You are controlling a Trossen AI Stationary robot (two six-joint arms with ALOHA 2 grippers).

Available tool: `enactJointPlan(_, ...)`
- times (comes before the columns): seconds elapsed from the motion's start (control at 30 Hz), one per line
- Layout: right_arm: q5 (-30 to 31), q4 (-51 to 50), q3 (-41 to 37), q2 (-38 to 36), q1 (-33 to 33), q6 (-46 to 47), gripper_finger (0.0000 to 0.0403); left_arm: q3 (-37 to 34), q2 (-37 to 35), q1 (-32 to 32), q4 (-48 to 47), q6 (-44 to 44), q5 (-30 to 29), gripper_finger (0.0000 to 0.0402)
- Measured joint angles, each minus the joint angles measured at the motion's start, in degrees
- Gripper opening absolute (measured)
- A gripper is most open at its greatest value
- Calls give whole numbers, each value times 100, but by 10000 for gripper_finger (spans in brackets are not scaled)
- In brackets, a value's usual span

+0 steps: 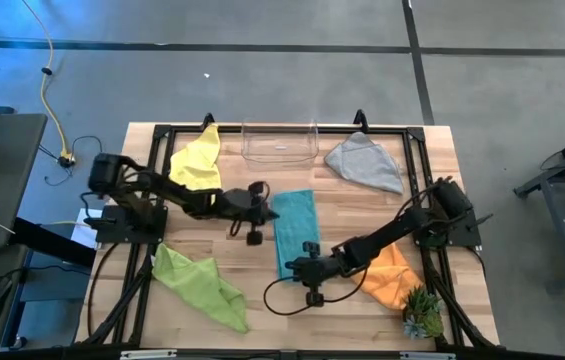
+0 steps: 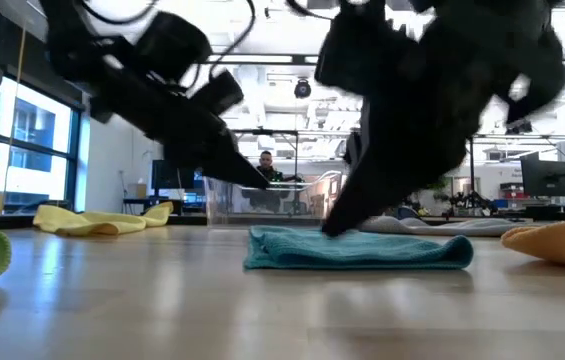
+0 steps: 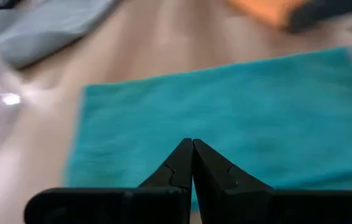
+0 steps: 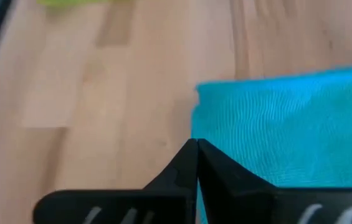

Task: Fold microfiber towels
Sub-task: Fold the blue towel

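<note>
Lying mid-table, long axis running far to near, folded into a narrow strip: the teal towel [image 1: 295, 232]. Flanked on both ends by grippers. Left gripper [image 1: 267, 212] at the strip's far left corner, fingers pressed together, tips just over the teal edge [image 3: 225, 124] in the left wrist view, nothing pinched so far as can be seen. Right gripper [image 1: 292, 268] at the near left corner, fingers likewise pressed together, tip right beside the cloth's corner [image 4: 275, 130]. Both arms about equally near, one per short end, both on the towel's left side. Judged from this: next fold likely end to end along the long axis, needing the fingers spread first to take a corner.

Elsewhere, left to right: lime towel [image 1: 200, 285] near left, yellow towel [image 1: 198, 160] far left, grey towel [image 1: 366, 162] far right, orange towel [image 1: 392, 280] near right, all still crumpled.
</note>
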Motion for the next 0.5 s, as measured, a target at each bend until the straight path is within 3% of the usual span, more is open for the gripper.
enactJointPlan(0.27,255,-1636,25,-682,54,266,91,-236,46,-1207,332,-356,202,7)
enactJointPlan(0.5,421,-1654,-174,-683,286,588,150,332,425,-2080,-137,230,88,69)
